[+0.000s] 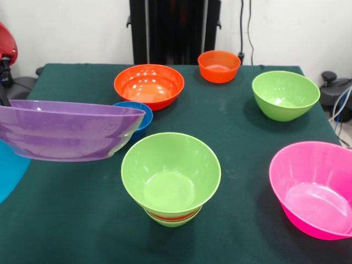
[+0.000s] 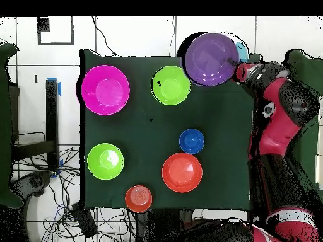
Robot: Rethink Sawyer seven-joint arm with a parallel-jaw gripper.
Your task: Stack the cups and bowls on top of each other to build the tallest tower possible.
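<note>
A large purple bowl (image 1: 66, 131) hangs tilted in the air over the table's left side in the front view. In the overhead view the purple bowl (image 2: 211, 58) sits at the table's top right corner, with my gripper (image 2: 238, 70) at its rim, shut on it. The tower (image 1: 170, 176) stands just to its right: a wide lime green bowl on an orange band and a small green base (image 1: 173, 216). In the overhead view the tower (image 2: 171, 85) lies just left of the purple bowl. The gripper shows partly at the left edge, above the bowl's rim, in the front view.
On the dark green cloth stand a large orange bowl (image 1: 148, 85), a small orange bowl (image 1: 219, 66), a lime green bowl (image 1: 285, 94), a pink bowl (image 1: 313, 187) and a small blue bowl (image 1: 144, 113). A light blue bowl (image 1: 8, 165) shows at the left edge.
</note>
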